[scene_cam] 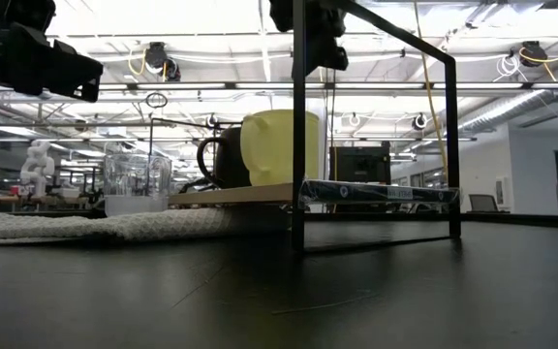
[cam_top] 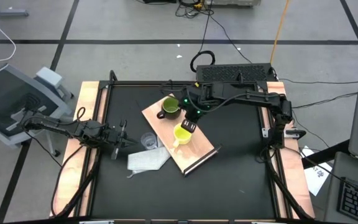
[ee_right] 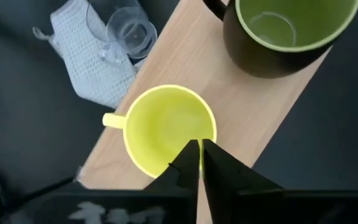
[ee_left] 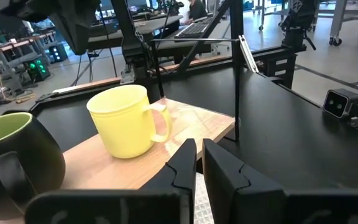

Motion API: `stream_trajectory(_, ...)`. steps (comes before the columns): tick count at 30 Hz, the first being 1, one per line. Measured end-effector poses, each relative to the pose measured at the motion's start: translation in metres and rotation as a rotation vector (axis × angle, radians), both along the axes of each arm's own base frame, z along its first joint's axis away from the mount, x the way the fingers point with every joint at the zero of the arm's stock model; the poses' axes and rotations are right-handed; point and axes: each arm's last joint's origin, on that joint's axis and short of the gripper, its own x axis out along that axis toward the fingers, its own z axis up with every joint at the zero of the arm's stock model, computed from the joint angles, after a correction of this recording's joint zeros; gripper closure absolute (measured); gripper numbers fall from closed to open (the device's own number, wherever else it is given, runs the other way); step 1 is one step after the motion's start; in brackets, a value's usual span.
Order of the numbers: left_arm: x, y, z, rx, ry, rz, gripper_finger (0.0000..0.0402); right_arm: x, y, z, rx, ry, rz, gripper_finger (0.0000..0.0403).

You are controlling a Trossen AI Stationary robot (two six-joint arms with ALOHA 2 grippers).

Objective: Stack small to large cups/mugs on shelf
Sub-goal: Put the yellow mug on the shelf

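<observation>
— Black tabletop [cam_top: 229, 180] fills the near ground, framed by light wood rails. What lies closest?

— On its near-left part, a white knitted cloth [cam_top: 148, 160], with the clear plastic cup [cam_top: 148, 141] standing on its far edge, just beside the shelf board [cam_top: 197, 149].

— And the shelf itself?

— It lies flat and turned at an angle in the middle of the table, its dark edge strip at the near-right end. The yellow mug [cam_top: 182, 134] stands upright on it, handle pointing toward the cloth. Farther along the board stands the dark olive-green mug [cam_top: 170, 107], also upright, apart from the yellow one.

— Where are the arms?

— The left gripper [cam_top: 122, 138] hangs at the table's left side, near the cup and cloth, its fingers almost touching with only a thin gap, holding nothing. The right gripper [ee_right: 201, 163] hovers straight above the yellow mug, fingers likewise nearly together, tips over the mug's rim, gripping nothing.

— Beyond the table?

— Grey floor with cables, and a keyboard [cam_top: 235, 73] at the far edge.
</observation>
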Motion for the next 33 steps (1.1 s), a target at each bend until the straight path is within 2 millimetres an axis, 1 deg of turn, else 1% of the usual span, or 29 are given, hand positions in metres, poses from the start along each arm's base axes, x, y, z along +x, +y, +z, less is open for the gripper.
stream_trajectory(2,0.000,0.000,0.000,-0.001,0.000,0.000,0.0371,0.000,0.000,0.000,0.019,0.005,-0.038,0.0379)
stream_trajectory(4,0.000,0.000,0.000,-0.002,0.000,0.000,0.0371,0.003,0.000,-0.005,0.033,0.018,-0.064,0.0363)
stream_trajectory(7,0.000,0.000,0.000,-0.002,0.000,0.000,0.0371,0.005,-0.001,-0.018,0.053,0.090,-0.094,0.0331)
stream_trajectory(11,0.000,0.000,0.000,-0.003,0.000,0.000,0.0371,0.012,-0.001,-0.031,0.072,0.132,-0.123,0.0287)
stream_trajectory(15,0.000,0.000,0.000,-0.003,0.006,0.000,0.0371,0.016,-0.002,-0.042,0.082,0.172,-0.131,0.0257)
stream_trajectory(19,0.000,0.000,-0.001,-0.002,0.013,-0.003,0.0371,0.017,-0.001,-0.042,0.098,0.171,-0.127,0.0248)
stream_trajectory(28,0.000,0.000,-0.003,0.001,0.030,-0.009,0.0371,0.018,0.008,-0.042,0.102,0.167,-0.100,0.0248)
stream_trajectory(33,0.000,0.000,-0.003,0.001,0.029,-0.010,0.0371,0.022,0.008,-0.048,0.096,0.169,-0.085,0.0248)
